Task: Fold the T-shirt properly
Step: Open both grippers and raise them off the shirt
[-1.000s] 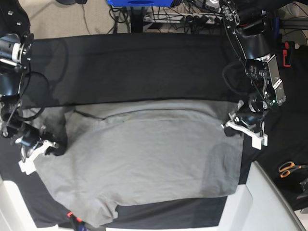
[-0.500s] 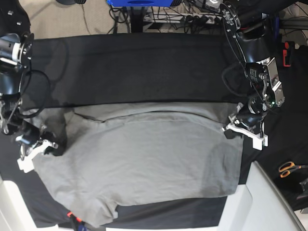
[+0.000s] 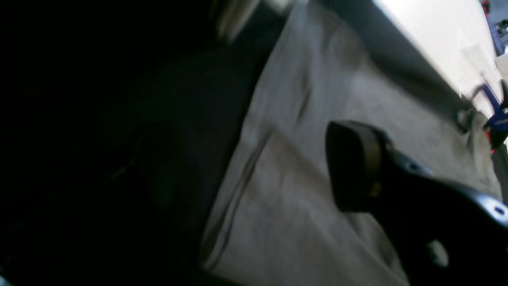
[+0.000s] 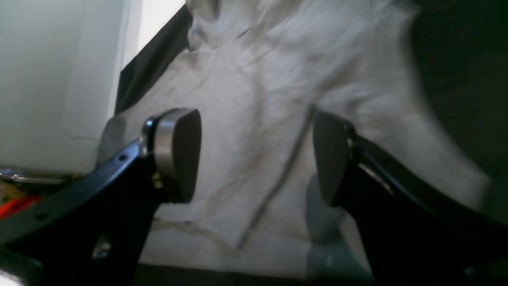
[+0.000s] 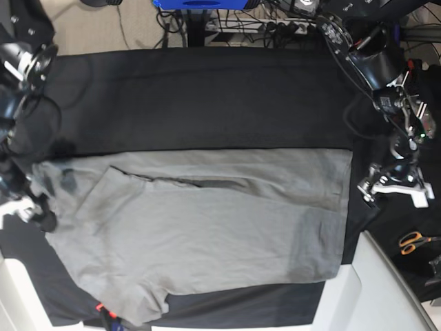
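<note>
The grey T-shirt (image 5: 200, 234) lies spread flat on the black cloth, with a fold line running across its upper part. My left gripper (image 5: 389, 187) hovers just off the shirt's right edge, over black cloth, and holds nothing. The left wrist view shows one dark finger (image 3: 351, 167) above the shirt's hem (image 3: 278, 131); its other finger is lost in the dark. My right gripper (image 4: 254, 157) is open above the wrinkled shirt (image 4: 278, 79) with nothing between its pads. In the base view this right gripper (image 5: 27, 207) sits at the shirt's left edge.
The black cloth (image 5: 207, 96) covers the table behind the shirt. White table edges (image 5: 386, 289) run along the front right and front left. Orange-handled scissors (image 5: 413, 241) lie at the right. Cables and a blue object (image 5: 200, 3) sit beyond the far edge.
Both grippers opened, let go of the shirt's side edges and moved outward. The shirt's upper edge now lies wider and flatter on the cloth.
</note>
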